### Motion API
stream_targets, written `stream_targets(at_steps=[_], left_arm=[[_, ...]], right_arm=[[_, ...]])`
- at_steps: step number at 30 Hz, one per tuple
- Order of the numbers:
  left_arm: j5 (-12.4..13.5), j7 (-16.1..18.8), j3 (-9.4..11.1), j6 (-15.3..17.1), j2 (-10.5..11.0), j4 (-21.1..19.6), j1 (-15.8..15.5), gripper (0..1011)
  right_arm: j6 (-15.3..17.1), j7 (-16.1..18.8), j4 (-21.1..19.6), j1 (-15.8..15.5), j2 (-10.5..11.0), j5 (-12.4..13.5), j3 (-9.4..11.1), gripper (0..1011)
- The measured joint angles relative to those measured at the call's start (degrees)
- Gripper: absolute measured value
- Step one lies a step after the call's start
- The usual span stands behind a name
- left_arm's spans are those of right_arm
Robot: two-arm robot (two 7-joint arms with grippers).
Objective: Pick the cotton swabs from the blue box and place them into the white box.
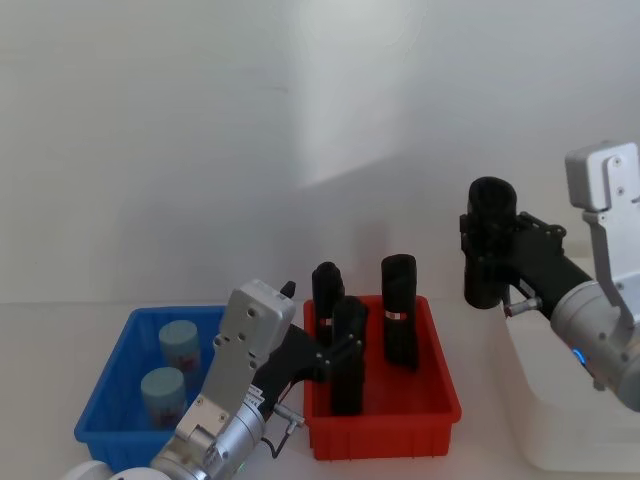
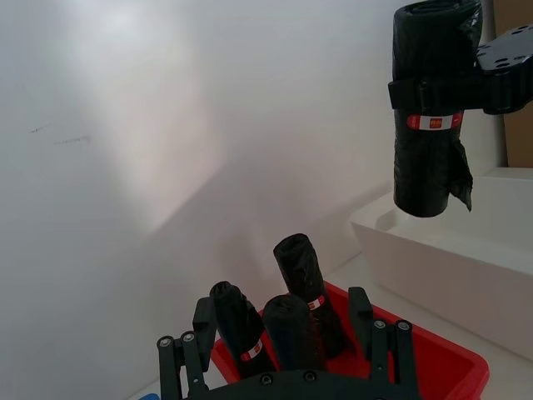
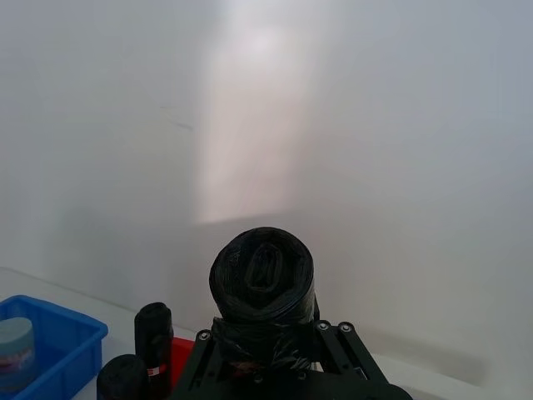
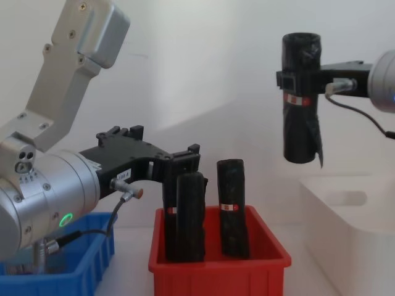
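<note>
Grips black cylinder (image 4: 301, 123) tight in right gripper (image 4: 300, 81) up over white box (image 4: 352, 246), straddles second black cylinder (image 4: 190, 216) in red bin (image 4: 216, 268) with left gripper (image 2: 281, 310), fingers apart, both cotton swabs (image 1: 163, 395) upright in blue box (image 1: 100, 405) beside red bin.

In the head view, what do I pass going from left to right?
The blue box holding two cotton swabs, red bin with three black rolls, the raised black roll in the right gripper, white box. The left gripper, open at the red bin's rolls, overlaps and is left out.
</note>
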Motion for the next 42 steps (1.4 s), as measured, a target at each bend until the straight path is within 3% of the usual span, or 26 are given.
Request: stream_targets(at_steps=[10, 16, 23, 31, 38, 42], left_arm=[[0.0, 0.0, 0.0, 0.0, 0.0, 0.0, 0.0, 1003], [0.0, 0.0, 0.0, 0.0, 0.0, 0.0, 0.0, 1003], [0.0, 0.0, 0.0, 0.0, 0.0, 0.0, 0.0, 1003], [0.0, 0.0, 0.0, 0.0, 0.0, 0.0, 0.0, 1003], [0.0, 0.0, 0.0, 0.0, 0.0, 0.0, 0.0, 1003], [0.0, 0.0, 0.0, 0.0, 0.0, 0.0, 0.0, 1003]], right_arm=[[2.0, -6.2, -7.5, -5.3, 3.5, -0.2, 2.0, 365], [2.3, -9.0, -8.3, -8.1, 4.9, 0.1, 2.9, 365], [1.1, -12.1, -5.5, -10.8, 5.9, 1.3, 4.1, 365], [-2.4, -13.5, -0.8, -11.3, 6.2, 3.4, 5.4, 365], [-5.1, -12.3, 2.2, -10.3, 6.3, 4.3, 6.2, 365], [-6.4, -9.8, 4.3, -9.2, 6.6, 4.7, 6.7, 365]])
